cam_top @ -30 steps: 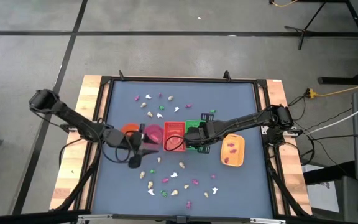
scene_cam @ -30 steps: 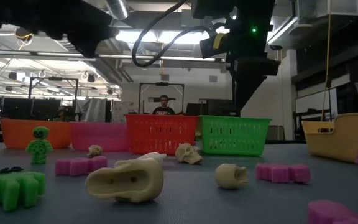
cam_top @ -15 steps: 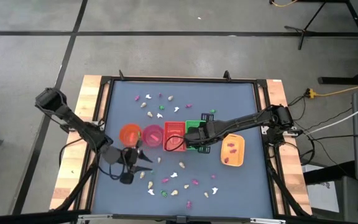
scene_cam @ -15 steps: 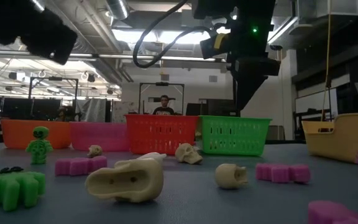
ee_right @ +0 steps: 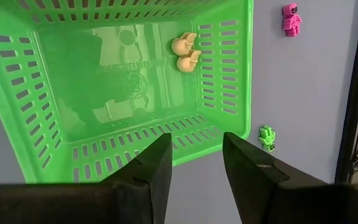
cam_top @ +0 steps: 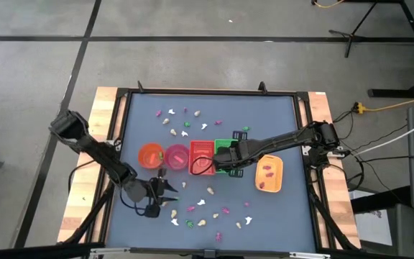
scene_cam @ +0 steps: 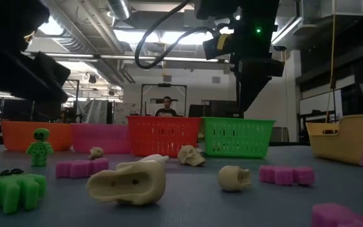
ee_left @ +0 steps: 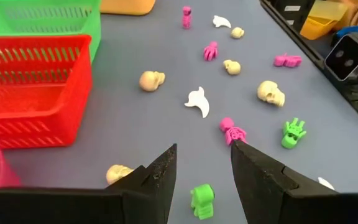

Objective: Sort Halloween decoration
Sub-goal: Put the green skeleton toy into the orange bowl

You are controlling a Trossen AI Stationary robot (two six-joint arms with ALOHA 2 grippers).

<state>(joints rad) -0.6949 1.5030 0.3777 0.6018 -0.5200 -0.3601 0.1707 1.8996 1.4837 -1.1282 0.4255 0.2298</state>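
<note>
Left gripper (ee_left: 202, 165): over the near-left part of the table (cam_top: 279, 122), just in front of the orange bowl (cam_top: 149, 155) and pink bowl (cam_top: 176, 155); jaws parted by a narrow gap, holding nothing.
Between the left jaws: a green figure (ee_left: 201, 200) lies on the table in the gap, under the fingertips, not gripped.
Beside the left jaws: a cream skull (ee_left: 119, 173) just outside 1 finger, a pink skeleton (ee_left: 233, 131) just past the other fingertip.
Ahead of the left jaws: a white ghost (ee_left: 197, 102), another cream skull (ee_left: 151, 79), a larger cream skull (ee_left: 270, 93), a green hand (ee_left: 293, 131) and more pink pieces, all scattered and apart.
Red basket (ee_left: 33, 87): off to 1 side of the left jaws, next to the green basket (ee_right: 129, 81).
Right gripper (ee_right: 194, 163): hanging above the green basket near the table's middle; jaws open, empty.
Below the right jaws: 2 cream skulls (ee_right: 186, 53) touching each other on the basket floor, by 1 wall.
Outside the green basket: a pink skeleton (ee_right: 290, 18) and a small green piece (ee_right: 266, 137) on the table.
Yellow tray (cam_top: 269, 174): beside the right arm, with pink pieces in it.
Background: a person (scene_cam: 166, 106) stands behind the baskets in the low view.
</note>
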